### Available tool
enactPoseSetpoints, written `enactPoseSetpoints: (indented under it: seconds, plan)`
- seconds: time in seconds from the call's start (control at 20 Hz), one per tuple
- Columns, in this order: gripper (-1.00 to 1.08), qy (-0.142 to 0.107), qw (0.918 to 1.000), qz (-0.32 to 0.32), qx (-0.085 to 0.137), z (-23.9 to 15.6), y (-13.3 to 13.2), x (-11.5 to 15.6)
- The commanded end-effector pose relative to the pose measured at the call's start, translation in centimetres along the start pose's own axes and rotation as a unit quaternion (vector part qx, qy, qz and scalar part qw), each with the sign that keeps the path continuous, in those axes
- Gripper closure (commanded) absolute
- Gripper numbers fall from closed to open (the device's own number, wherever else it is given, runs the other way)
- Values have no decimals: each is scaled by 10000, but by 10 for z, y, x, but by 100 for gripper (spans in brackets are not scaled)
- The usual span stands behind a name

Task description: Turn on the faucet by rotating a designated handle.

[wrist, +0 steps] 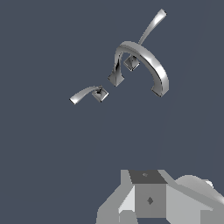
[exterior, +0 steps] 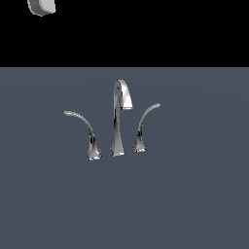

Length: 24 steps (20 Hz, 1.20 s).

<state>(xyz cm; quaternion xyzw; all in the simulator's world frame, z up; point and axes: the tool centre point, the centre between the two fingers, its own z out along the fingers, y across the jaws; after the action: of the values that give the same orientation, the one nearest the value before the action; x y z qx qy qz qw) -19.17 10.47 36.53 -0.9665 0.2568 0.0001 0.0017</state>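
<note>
The chrome faucet (exterior: 119,116) stands on the grey surface, its tall hooked spout in the middle. The handle (exterior: 80,124), the longer lever, arches from its flared base to a flat tip toward the exterior view's left. It also shows in the wrist view (wrist: 85,93). The shorter lever (exterior: 146,121) with an upswept tip stands on the exterior view's right. A grey part of my arm (exterior: 41,6) shows at the top left of the exterior view, high and far from the faucet. My gripper's body (wrist: 148,199) fills the wrist view's edge. I cannot make out how its jaws stand.
The grey surface (exterior: 194,204) spreads all around the faucet. A black background lies behind it. In the wrist view the spout (wrist: 144,61) arches between the two levers, with the shorter lever (wrist: 151,27) beyond it.
</note>
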Motion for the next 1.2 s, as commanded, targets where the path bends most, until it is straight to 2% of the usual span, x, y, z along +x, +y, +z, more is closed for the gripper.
enactPoseSetpoints:
  seconds: [0.0, 0.5, 1.15]
  plan:
    - [108, -2, 9996, 271, 6, 13, -11, 3]
    - [108, -12, 9918, 1275, 21, 64, -52, 23]
    - [108, -18, 9708, 2399, 32, 120, -92, 55]
